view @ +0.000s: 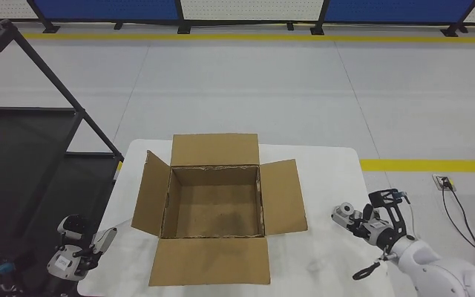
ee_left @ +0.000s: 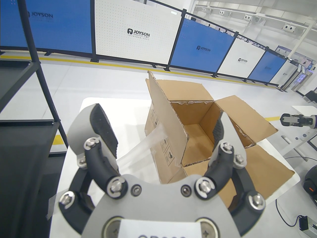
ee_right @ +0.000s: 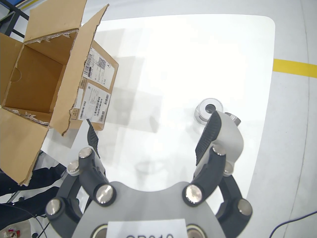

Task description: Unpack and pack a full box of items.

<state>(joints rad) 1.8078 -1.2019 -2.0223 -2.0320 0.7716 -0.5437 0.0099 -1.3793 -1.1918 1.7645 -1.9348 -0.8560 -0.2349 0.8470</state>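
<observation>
Left gripper [view: 96, 245] sits in the lower left of the top view, at the near left corner of the table [view: 319, 171], apart from the box [view: 211, 260]. In its own wrist view the left gripper [ee_left: 158, 115] has its jaws spread wide with nothing between the ribbed black pads [ee_left: 104, 130]. Beyond them the box [ee_left: 188, 90] stands on the table [ee_left: 118, 115].

Right gripper [view: 360, 219] is in the lower right of the top view, over the table's right side and clear of the box's right flap. From its wrist camera the right gripper [ee_right: 152, 118] is also wide apart and holds nothing. A small silvery round part [ee_right: 209, 110] with a hole in its middle rests on the table [ee_right: 185, 63] just beside one finger.

The box fills the centre of the top view, upright, with all four flaps folded outward and its bare cardboard floor showing. A strip of clear tape [ee_left: 146, 144] trails off one outer side wall. White labels [ee_right: 99, 65] are stuck on another outer side wall of the box [ee_right: 57, 11].

A black rack [view: 44, 156] stands at the left of the top view. A yellow line [view: 415, 165] crosses the floor at the right, and blue and white panels [view: 104, 9] run along the top edge.
</observation>
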